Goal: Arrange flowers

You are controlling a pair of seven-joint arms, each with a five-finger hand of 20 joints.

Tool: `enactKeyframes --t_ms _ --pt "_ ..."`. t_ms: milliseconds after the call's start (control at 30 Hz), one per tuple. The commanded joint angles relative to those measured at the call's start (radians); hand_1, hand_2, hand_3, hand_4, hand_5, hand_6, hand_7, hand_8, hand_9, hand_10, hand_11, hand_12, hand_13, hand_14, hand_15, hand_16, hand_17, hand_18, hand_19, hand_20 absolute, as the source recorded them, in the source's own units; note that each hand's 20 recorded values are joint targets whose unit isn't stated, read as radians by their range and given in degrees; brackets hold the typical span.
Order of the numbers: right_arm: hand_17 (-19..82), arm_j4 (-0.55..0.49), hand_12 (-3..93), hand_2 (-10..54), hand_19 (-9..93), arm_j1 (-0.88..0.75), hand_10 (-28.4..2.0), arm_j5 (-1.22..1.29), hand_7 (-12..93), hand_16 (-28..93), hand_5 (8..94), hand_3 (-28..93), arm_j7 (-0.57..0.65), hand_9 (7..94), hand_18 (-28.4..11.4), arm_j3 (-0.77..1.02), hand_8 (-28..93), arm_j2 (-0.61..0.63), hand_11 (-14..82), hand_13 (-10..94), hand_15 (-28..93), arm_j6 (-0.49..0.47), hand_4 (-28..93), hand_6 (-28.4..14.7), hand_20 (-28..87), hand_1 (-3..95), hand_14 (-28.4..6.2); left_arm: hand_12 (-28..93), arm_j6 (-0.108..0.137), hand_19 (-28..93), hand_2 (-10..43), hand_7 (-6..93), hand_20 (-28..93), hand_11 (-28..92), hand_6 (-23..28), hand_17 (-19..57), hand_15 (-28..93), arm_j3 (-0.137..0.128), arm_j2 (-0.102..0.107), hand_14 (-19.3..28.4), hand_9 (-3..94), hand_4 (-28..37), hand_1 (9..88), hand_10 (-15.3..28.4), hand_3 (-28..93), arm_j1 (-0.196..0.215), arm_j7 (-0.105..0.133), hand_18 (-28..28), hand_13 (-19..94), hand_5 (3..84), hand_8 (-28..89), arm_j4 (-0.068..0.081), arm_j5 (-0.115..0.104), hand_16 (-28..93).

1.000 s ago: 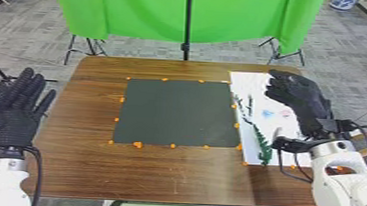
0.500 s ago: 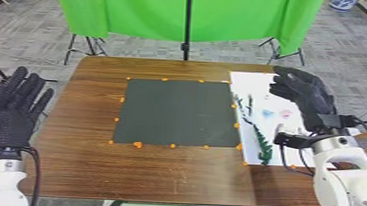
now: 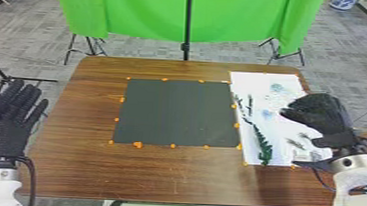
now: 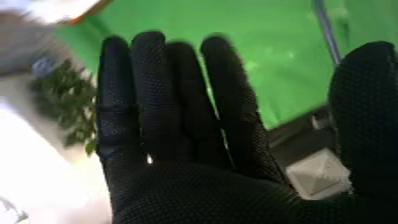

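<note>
So the robot's right hand in its black fabric glove (image 3: 322,117) is over the right side of a white rectangular sheet (image 3: 252,81), fingers aimed roughly at the table's middle. In the right wrist view those fingers are straight and pretty narrow, almost side by side, with the thumb standing well apart from them. The left hand, same black glove (image 3: 6,118), is at the table's left edge, fingers straight and slightly fanned.

The flower stuff is all on the sheet: a long dark green leafy sprig (image 3: 263,142) lies along its left side toward the near end, short dark green sprigs (image 3: 248,104) are just beyond that, then a fluffy pale blue bloom (image 3: 276,88) near the far end. Thin grey-green sprigs (image 3: 296,144) lie nearer the robot, between the long sprig and the right hand.

A dark grey square mat (image 3: 179,113) sits just left of the sheet on the brown wooden table (image 3: 186,176), with small orange markers (image 3: 137,145) around its edges. Bright green cloth (image 3: 139,14) hangs past the table.

The wrist view also has a blurry clump of green leaves (image 4: 67,100) beside the fingers; might be one of the sprigs, can't swear to it.
</note>
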Motion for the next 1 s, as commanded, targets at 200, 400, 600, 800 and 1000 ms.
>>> enactKeyframes --t_ms 200,400,600,800,1000 --pt "22 0.034 25.6 -9.5 57 0.15 -19.2 -0.185 22 23 61.2 66 0.206 64.5 -24.0 -0.156 -7 0.071 25.4 54 52 -0.312 -22 -5.9 24 24.8 -17.3 11 0.017 26 11.0 15.1 12 19 6.1 -1.0 23 0.009 0.0 10.9 40.1 -28.3 30.2 13.5 74 0.018 -0.001 12.2 29 46.3 -9 -0.002 -0.033 -6" --pt "23 0.05 26.2 -9.5 59 0.26 -19.7 -0.26 21 23 61.0 64 0.285 64.7 -24.8 -0.294 -7 0.069 26.2 55 53 -0.523 -23 -6.8 25 24.8 -17.6 11 0.023 27 11.2 15.7 12 20 6.2 -1.2 25 0.003 0.002 12.0 40.4 -28.3 30.3 13.5 74 0.017 0.004 12.6 30 46.6 -9 -0.004 -0.022 -6" --pt "23 0.086 25.6 -9.5 61 0.316 -20.9 -0.328 16 23 62.0 62 0.362 65.2 -26.1 -0.403 -6 0.063 24.1 56 52 -0.562 -22 -8.3 25 25.6 -18.1 12 0.028 27 11.3 16.5 12 21 6.3 -1.3 26 0.019 -0.002 12.5 40.9 -28.3 30.4 13.6 74 0.007 -0.009 12.7 31 46.9 -9 -0.001 -0.026 -5" --pt "24 0.117 23.9 -9.5 62 0.299 -21.0 -0.352 16 22 63.4 62 0.355 66.1 -26.3 -0.421 -5 0.056 21.8 56 49 -0.506 -21 -8.1 24 26.6 -18.4 12 0.037 28 11.5 16.9 12 21 6.3 -1.4 28 0.01 0.001 12.9 40.9 -28.3 30.5 13.7 74 0.012 -0.007 12.8 31 47.2 -9 -0.007 -0.032 -5" --pt "23 0.156 22.9 -9.5 62 0.332 -20.9 -0.337 15 21 63.0 62 0.367 65.8 -26.1 -0.468 -6 0.03 19.9 56 47 -0.58 -22 -8.4 22 26.7 -18.5 12 0.027 28 11.8 17.2 12 21 6.3 -1.4 29 0.014 -0.003 13.1 41.1 -28.3 30.5 13.9 74 0.01 -0.011 12.8 31 47.3 -9 -0.011 -0.05 -6"
